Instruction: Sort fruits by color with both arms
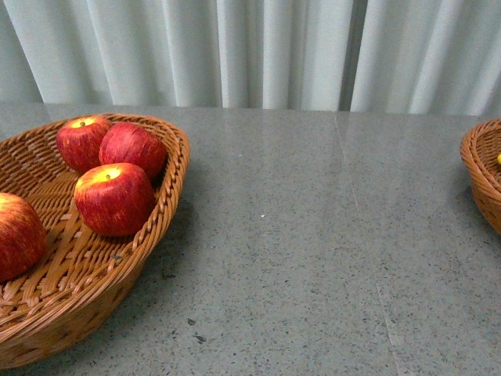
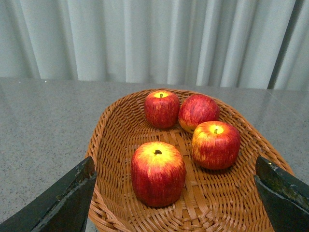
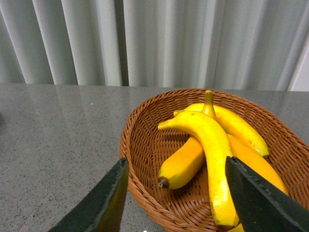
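Red apples (image 2: 158, 173) lie beyond the left gripper's (image 2: 176, 193) spread jaws; bananas (image 3: 207, 145) beyond the right's (image 3: 176, 193)

no text, label, brand, number or sign can be read in any view — not on the apples (image 2: 158, 173), bananas (image 3: 207, 145), baskets (image 1: 168, 188), table (image 1: 313, 235) or curtain (image 1: 258, 47) — all are plain.

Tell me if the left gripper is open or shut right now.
Open. In the left wrist view the left gripper has its black fingers spread wide apart, empty, above the brown wicker basket of red apples.
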### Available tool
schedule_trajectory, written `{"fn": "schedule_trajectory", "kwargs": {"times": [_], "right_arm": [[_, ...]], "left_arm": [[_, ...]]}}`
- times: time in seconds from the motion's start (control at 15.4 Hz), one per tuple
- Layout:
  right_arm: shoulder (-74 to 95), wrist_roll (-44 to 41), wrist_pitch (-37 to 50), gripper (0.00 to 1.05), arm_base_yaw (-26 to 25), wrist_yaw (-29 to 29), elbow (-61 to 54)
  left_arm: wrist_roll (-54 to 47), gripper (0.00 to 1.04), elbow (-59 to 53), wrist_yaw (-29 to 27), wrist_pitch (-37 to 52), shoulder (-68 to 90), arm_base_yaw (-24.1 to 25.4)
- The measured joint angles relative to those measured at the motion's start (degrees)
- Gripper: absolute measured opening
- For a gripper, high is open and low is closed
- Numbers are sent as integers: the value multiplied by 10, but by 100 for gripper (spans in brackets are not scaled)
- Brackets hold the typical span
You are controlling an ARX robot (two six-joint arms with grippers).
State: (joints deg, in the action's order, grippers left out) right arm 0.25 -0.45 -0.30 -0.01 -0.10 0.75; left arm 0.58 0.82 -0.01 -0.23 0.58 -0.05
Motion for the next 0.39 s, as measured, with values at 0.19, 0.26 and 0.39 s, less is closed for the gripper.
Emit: {"fn": "schedule_trajectory", "kwargs": {"times": [0.19,0.26,0.39], "right_arm": [[0,0,0,96,0,0,0],[0,0,0,99,0,0,0],[0,0,0,98,0,0,0]], "left_arm": [[0,98,0,0,0,0,0],[0,98,0,0,0,0,0],[0,98,0,0,0,0,0]]}}
